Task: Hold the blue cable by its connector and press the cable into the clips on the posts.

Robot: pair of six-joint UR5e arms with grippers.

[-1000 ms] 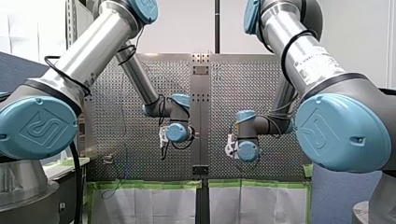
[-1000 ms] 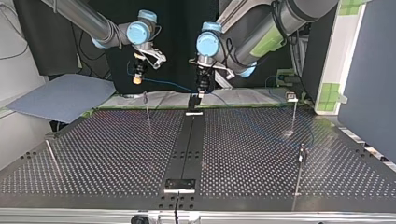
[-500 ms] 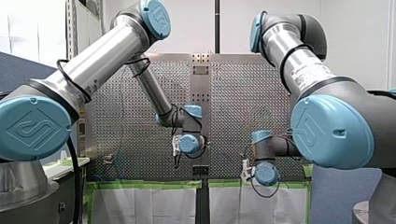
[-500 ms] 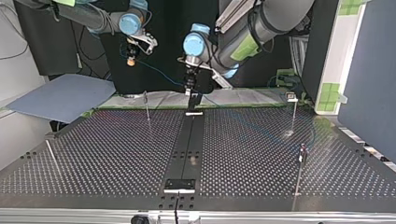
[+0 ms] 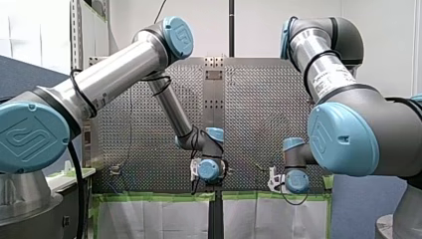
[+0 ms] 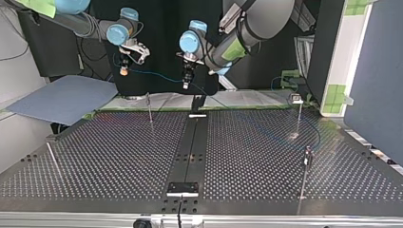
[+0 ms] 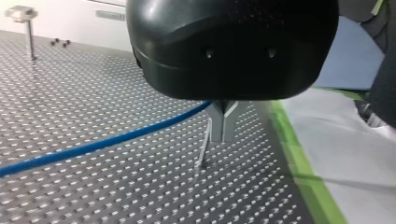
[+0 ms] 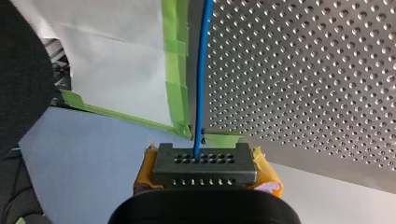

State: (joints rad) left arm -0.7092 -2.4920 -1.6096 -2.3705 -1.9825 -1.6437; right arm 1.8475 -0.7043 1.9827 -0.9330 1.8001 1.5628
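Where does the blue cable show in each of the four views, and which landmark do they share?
Front view: not discernible.
Top view: the cable spans from my right claw to my left claw, then trails across the table.
Left wrist view: the cable slants away from the claw over the table.
Right wrist view: the cable runs ahead from the connector.
Shared landmark: the perforated table.

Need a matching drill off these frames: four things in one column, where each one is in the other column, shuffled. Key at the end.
Things:
1. blue cable
2. connector
3. green tape
4. grey-blue sheet

Places:
A. stuck along the edge of the table
B. clamped in my right tool
C. off the table, at the top view's left
D. strung from my right tool to my left tool

Pairs: 1-D, 2-B, 3-A, 4-C
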